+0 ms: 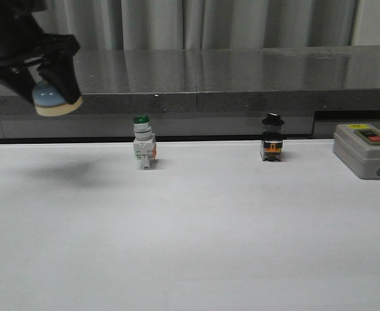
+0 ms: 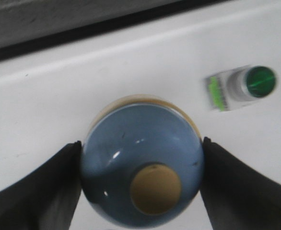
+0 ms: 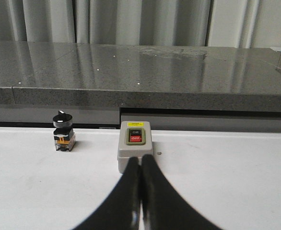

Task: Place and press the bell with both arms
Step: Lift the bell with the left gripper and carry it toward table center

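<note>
Up at the far-left corner of the white table (image 1: pixel 190 246), the left gripper (image 1: pixel 45 83) hangs in the air with the bell (image 1: pixel 57 100) clamped between its fingers; jaws closed onto the blue dome, cream base showing below, clear of the tabletop with a soft shadow under it. Left wrist view: both dark fingers (image 2: pixel 44 191) press the sides of the bell (image 2: pixel 140 158), cream button facing the camera, green-capped switch (image 2: pixel 243 86) off to one side, not touching.

Right gripper (image 3: pixel 140 191): fingers pressed together, nothing between them, well above the table just near the grey ON/OFF box (image 3: pixel 135 152).

Along the far edge, front view: green-capped switch (image 1: pixel 144 144) left of centre, black-capped switch (image 1: pixel 272 139) right of centre, grey ON/OFF box (image 1: pixel 365 150) at the far-right edge, all well apart. Whole near half of the table is bare white surface; wide gap also between the two switches. Dark stone ledge (image 1: pixel 242 78) runs behind the far edge
</note>
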`<state>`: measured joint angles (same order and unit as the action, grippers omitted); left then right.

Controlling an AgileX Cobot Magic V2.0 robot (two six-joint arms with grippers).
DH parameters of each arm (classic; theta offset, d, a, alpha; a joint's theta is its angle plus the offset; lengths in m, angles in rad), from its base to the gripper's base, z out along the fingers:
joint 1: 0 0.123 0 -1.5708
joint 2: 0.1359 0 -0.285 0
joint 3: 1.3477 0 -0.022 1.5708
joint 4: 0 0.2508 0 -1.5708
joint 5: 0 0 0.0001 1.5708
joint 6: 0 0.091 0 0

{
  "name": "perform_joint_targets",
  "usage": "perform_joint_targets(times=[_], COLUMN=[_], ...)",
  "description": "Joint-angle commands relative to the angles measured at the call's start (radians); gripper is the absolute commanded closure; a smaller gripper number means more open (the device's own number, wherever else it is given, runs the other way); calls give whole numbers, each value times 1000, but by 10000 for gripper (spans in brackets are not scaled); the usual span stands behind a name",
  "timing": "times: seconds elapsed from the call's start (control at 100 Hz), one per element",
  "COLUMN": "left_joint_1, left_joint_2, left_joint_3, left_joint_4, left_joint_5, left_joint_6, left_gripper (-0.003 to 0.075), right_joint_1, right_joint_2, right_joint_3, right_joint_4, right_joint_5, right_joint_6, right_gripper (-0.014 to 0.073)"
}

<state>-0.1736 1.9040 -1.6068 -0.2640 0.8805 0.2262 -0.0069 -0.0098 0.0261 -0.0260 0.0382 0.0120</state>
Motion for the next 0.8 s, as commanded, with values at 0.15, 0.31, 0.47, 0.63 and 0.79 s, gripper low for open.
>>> perform_joint_targets(times=[0.15,0.31,0.47,0.63,0.79], left_joint_1=[-178,-328,-425,-475,-488], left_joint_2=[-107,-87,-32,45,112], left_joint_3=[-34,-34,-34,-34,-34], left_joint_4=[-17,-12,-4,-4,-2], left_joint_5=[-13,-26,-40,-59,-64], left_joint_6=[0,0,-2,-10,-10], left_gripper=[342,342,342,342,342], right_joint_1=[-4,-4,-4,-4,-4], right_joint_2=[-14,-14,-14,-14,-14], right_joint_3=[-15,-15,-15,-15,-15], right_joint_4=[-8,-8,-8,-8,-8], right_joint_5=[-81,-81,-81,-81,-81], right_joint_6=[-2,-2,-2,-2,-2], right_gripper=[654,654,654,654,654])
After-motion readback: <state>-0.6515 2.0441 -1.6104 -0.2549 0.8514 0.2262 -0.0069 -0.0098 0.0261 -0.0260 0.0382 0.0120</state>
